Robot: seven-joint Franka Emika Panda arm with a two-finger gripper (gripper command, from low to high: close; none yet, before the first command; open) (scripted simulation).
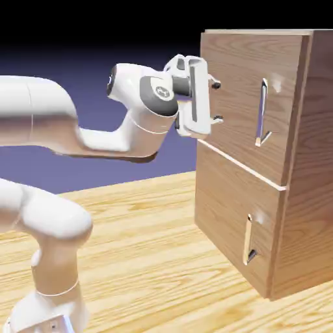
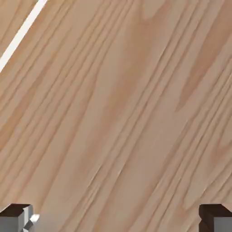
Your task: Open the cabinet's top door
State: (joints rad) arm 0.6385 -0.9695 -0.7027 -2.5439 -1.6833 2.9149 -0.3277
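The jaws (image 1: 216, 103) are spread wide with nothing between them, facing the top door (image 1: 237, 97) of the cabinet (image 1: 315, 156). In the exterior view, its upright silver handle (image 1: 262, 112) stands to their right, apart from them; the lower door (image 1: 237, 218) and the worktop (image 1: 143, 240) lie below them.
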